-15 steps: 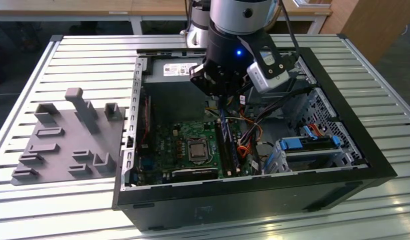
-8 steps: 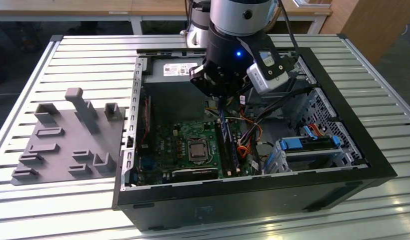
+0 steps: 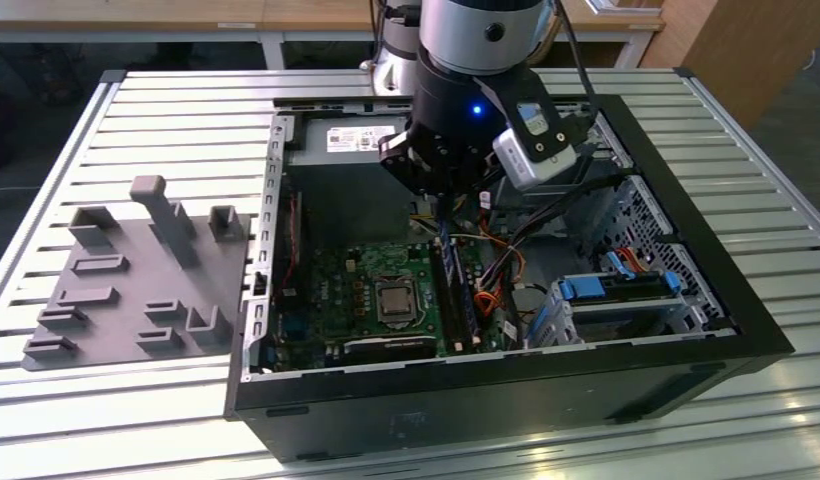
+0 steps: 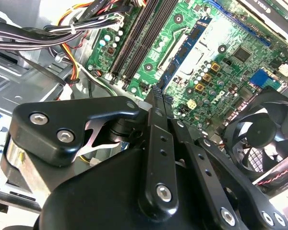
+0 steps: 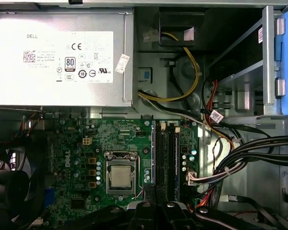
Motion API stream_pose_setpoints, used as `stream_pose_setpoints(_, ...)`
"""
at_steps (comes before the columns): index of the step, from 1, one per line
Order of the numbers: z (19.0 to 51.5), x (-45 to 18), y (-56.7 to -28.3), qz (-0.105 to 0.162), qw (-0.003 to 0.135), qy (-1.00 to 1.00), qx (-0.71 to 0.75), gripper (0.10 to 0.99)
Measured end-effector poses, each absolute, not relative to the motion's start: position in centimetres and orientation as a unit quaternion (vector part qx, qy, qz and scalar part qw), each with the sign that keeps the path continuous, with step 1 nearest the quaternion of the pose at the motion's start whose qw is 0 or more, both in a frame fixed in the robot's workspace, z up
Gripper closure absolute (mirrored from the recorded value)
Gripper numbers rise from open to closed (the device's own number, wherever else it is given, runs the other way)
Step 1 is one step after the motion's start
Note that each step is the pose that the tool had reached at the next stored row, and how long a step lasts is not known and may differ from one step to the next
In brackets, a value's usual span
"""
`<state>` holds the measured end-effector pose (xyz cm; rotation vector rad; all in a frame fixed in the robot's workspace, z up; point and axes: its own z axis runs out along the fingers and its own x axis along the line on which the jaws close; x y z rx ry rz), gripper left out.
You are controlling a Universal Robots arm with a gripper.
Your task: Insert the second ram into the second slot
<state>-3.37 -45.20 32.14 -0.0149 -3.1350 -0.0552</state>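
Blue second ram [image 3: 450,285]: seen on edge among the motherboard slots [image 5: 165,158], at 6 o'clock from the gripper [image 3: 442,205].
Jaws: drawn together; a clamp on the stick cannot be confirmed.
Handling: judged light, stiff, fragile; best taken by the long top edge, mid-length.
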Motion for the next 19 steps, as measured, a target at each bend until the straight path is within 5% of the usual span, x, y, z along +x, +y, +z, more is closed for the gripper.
stream_pose_setpoints(19,31.43,-3.37,-45.20,-0.018,0.003,-1.000,-0.005,0.973)
